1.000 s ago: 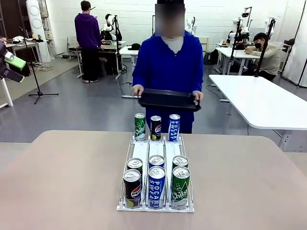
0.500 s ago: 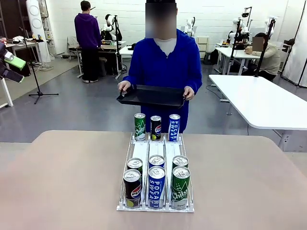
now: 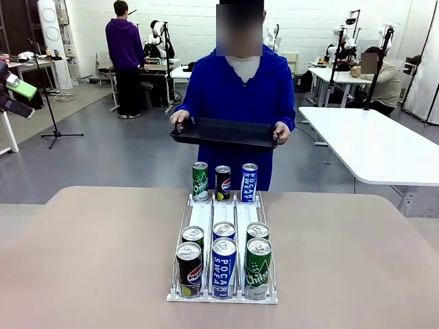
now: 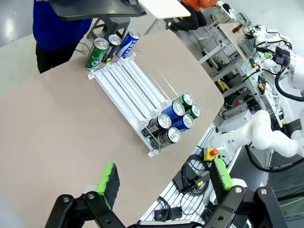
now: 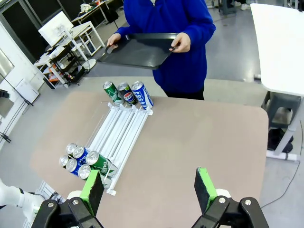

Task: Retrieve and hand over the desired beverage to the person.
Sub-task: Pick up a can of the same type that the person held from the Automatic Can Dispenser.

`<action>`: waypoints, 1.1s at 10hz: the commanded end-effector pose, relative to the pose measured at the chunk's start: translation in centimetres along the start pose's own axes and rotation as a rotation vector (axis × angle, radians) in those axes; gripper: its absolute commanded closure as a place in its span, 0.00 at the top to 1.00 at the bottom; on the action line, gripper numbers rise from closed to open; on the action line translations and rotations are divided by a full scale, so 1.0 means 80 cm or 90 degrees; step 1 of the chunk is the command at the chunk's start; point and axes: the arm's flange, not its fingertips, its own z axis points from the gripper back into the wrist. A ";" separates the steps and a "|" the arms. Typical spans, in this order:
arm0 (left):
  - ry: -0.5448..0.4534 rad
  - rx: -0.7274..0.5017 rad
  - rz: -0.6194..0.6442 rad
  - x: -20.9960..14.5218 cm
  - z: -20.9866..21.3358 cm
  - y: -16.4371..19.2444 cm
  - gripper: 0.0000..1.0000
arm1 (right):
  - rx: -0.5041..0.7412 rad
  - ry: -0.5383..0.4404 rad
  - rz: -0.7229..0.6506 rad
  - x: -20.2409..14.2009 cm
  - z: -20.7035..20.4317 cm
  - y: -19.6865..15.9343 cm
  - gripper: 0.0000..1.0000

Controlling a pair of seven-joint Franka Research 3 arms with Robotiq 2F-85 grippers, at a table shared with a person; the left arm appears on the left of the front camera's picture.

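Left fingers [image 4: 109, 183] are spread wide, green pads facing each other, gripping nothing, high over the table [image 4: 57, 142] near its robot-side edge. Right fingers [image 5: 92, 189] are also wide apart, closed on nothing, above the table's near edge. Well ahead of both, a white three-lane rack [image 3: 201, 214] sits mid-table, its lanes running from the robot side toward the person [image 3: 233, 89]. The near end of the rack holds six upright cans in two rows. The front row is a near Pepsi can [image 3: 188, 269], a near Pocari Sweat can [image 3: 223, 267] and a near Chilsung can [image 3: 258, 269], side by side, one per lane. The second-row cans [image 3: 223, 230] stand right behind them, labels mostly hidden. At the far end of the rack three more stand upright, one per lane: a far Chilsung can [image 3: 199, 181], a far Pepsi can [image 3: 222, 183] and a far Pocari Sweat can [image 3: 249, 182]. The lane stretch between the two groups is bare. The person, in a blue hoodie, stands just past the far table edge and holds a black tray [image 3: 226, 132] with one hand [image 3: 180, 118] at one end and the other hand [image 3: 282, 131] at the other end. The tray is above and behind the far cans, not touching them. In the background a person in a purple hoodie [image 3: 125, 41] stands back turned at far left, and a white side table [image 3: 377, 144] is at right.
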 end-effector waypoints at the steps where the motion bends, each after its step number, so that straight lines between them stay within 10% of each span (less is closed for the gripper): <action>1: -0.005 -0.011 -0.003 0.002 0.003 0.001 1.00 | 0.013 -0.004 -0.001 -0.001 -0.003 -0.002 1.00; 11: -0.005 -0.011 -0.003 0.002 0.003 0.001 1.00 | 0.013 -0.004 -0.001 -0.001 -0.003 -0.002 1.00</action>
